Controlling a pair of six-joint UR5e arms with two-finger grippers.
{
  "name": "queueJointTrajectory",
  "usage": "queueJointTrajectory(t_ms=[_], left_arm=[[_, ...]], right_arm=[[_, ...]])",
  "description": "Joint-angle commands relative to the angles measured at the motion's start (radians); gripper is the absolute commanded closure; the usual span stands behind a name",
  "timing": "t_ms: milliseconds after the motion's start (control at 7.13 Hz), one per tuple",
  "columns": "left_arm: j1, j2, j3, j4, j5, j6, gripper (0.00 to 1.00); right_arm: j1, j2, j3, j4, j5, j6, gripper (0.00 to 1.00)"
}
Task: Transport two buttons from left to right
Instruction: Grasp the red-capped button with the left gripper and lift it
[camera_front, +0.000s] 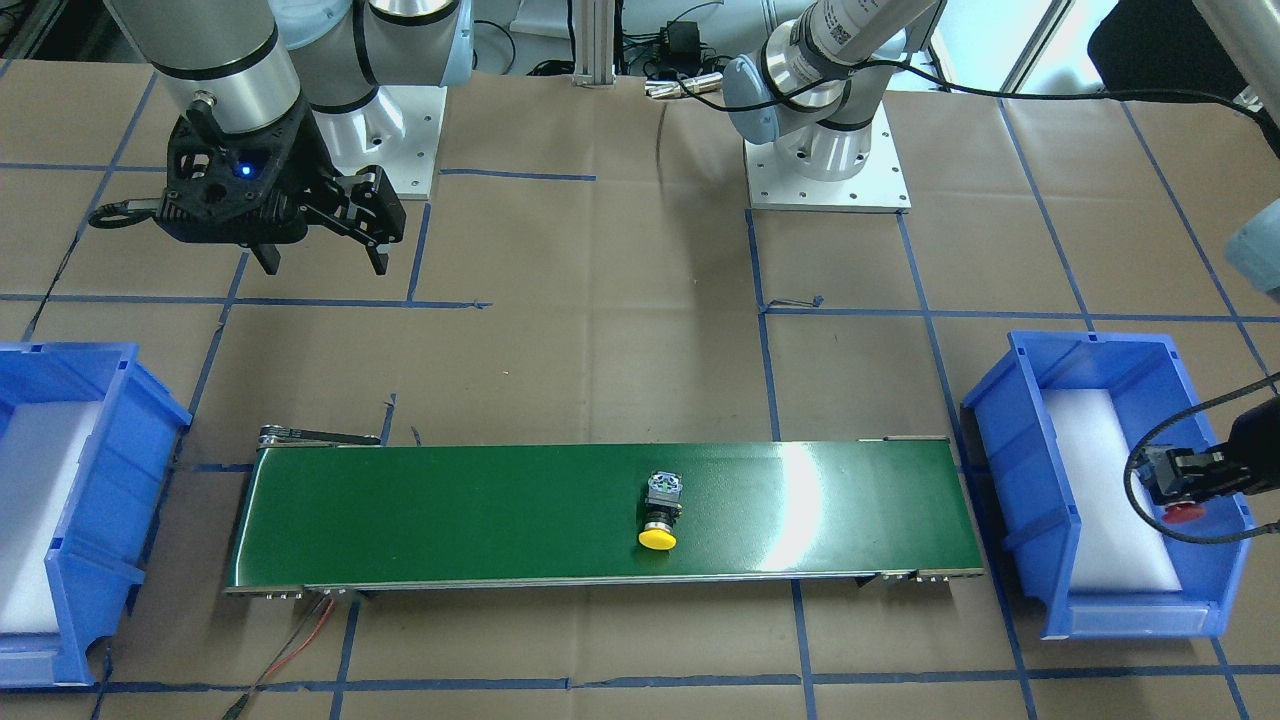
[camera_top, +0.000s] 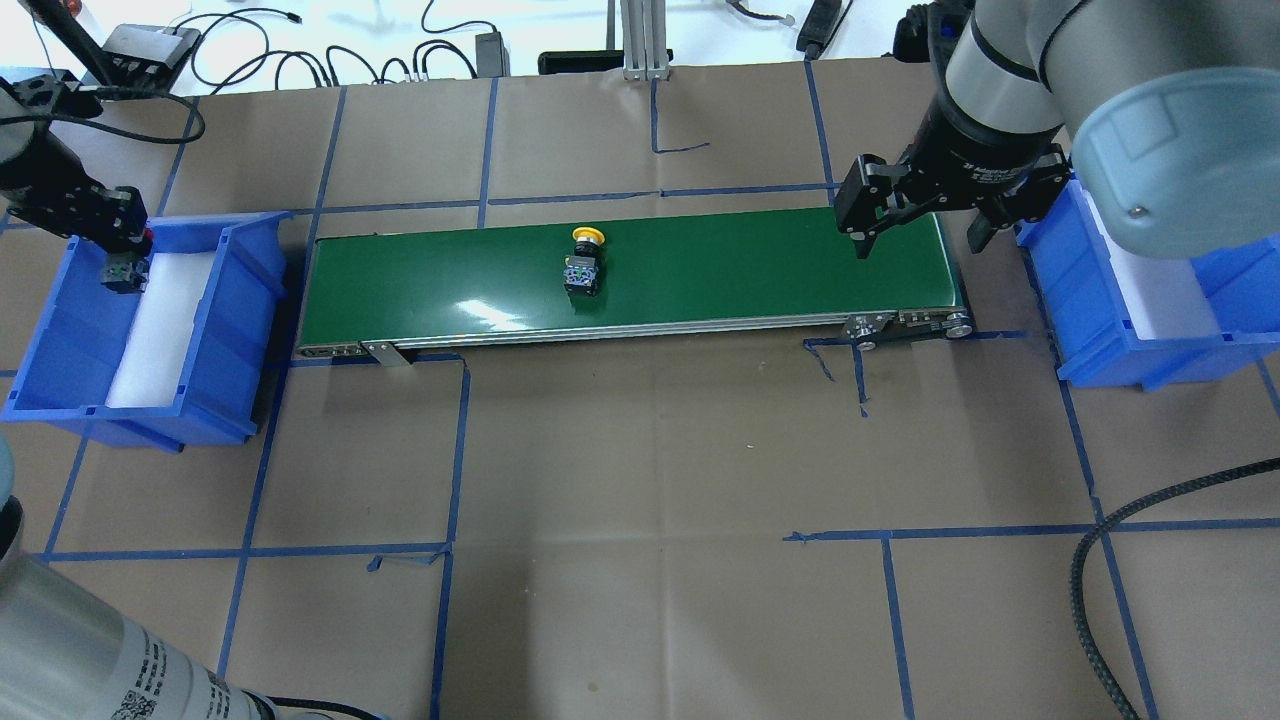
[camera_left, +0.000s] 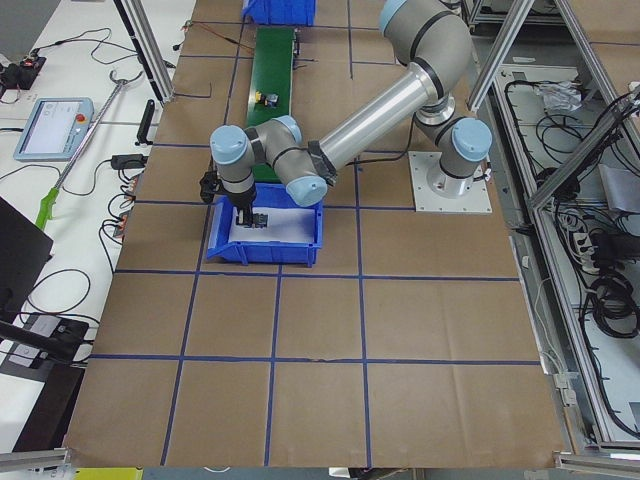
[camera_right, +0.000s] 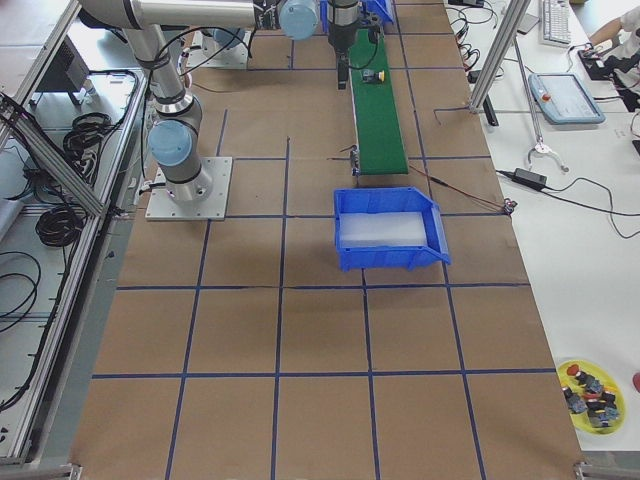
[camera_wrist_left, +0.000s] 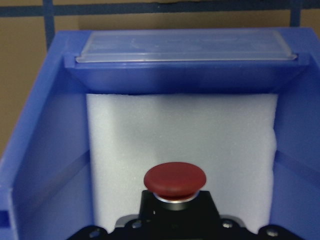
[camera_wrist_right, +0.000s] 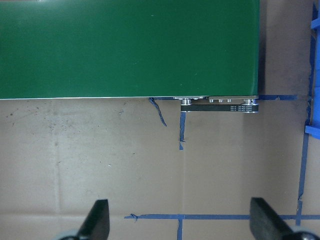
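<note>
The yellow-capped button (camera_front: 658, 510) lies on its side at the middle of the green conveyor belt (camera_front: 450, 510); it also shows in the overhead view (camera_top: 584, 265). My left gripper (camera_top: 122, 266) is shut on the red-capped button (camera_wrist_left: 175, 180), holding it inside the blue bin (camera_top: 60, 330) on my left, over the bin's white foam. In the front view the red cap (camera_front: 1183, 514) shows below the gripper (camera_front: 1180, 488). My right gripper (camera_top: 915, 225) is open and empty, hovering above the bare table beside the belt's right end, and also shows in the front view (camera_front: 320, 255).
A second blue bin (camera_top: 1100, 350) with a white foam liner stands off the belt's right end. The belt's drive end (camera_wrist_right: 220, 106) lies under the right wrist camera. A yellow dish of spare buttons (camera_right: 590, 395) sits far off in the right side view.
</note>
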Motion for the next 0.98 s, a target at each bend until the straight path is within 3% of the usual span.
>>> queueJointTrajectory(t_ms=[0, 421, 841], left_arm=[[-0.005, 0.057, 0.111, -0.204, 0.017, 0.0, 0.91], [-0.046, 0.078, 0.087, -0.21, 0.02, -0.01, 0.91], [-0.216, 0.096, 0.069, -0.21, 0.01, -0.139, 0.91]], right_arm=[[0.0, 0.0, 0.004, -0.002, 0.0, 0.0, 0.0], [0.0, 0.003, 0.006, 0.0, 0.002, 0.0, 0.0], [0.0, 0.005, 0.018, 0.0, 0.0, 0.002, 0.0]])
